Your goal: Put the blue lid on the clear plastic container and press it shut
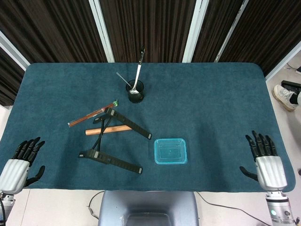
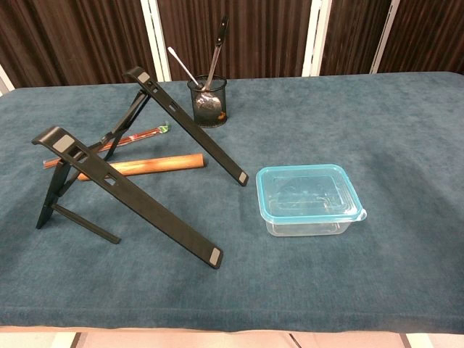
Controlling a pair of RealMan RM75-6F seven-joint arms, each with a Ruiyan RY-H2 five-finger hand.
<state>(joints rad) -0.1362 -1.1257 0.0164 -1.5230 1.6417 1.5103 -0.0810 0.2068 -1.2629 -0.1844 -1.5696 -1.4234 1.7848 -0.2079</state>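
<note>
- Our left hand (image 1: 16, 162) sits at the near left corner of the table (image 1: 211, 103), fingers spread apart and holding nothing; we see it only in the head view.
- To the right of that hand and a little further from us stands a black folding stand (image 2: 123, 196), its two sloped bars raised on their legs.
- Beyond the stand's near bar, further from our left hand, a wooden stick (image 2: 145, 165) lies flat on the cloth, and just past it lies a thin red-brown stick (image 2: 109, 145) with a green tip.
- Further right and toward the far edge, well apart from both hands, a black cup (image 2: 208, 101) holds a spoon and other long utensils upright.
- The clear plastic container (image 2: 310, 210) stands near the front edge, between our two hands, well apart from each; it lies closer to the stand's foot than to our right hand.
- The blue lid (image 2: 308, 190) sits on top of the container, covering its rim all round in both views; we cannot tell whether it is pressed fully shut.
- Our right hand (image 1: 265, 160) rests at the near right corner, well to the right of the container, fingers fanned apart and empty; the chest view does not show it.
</note>
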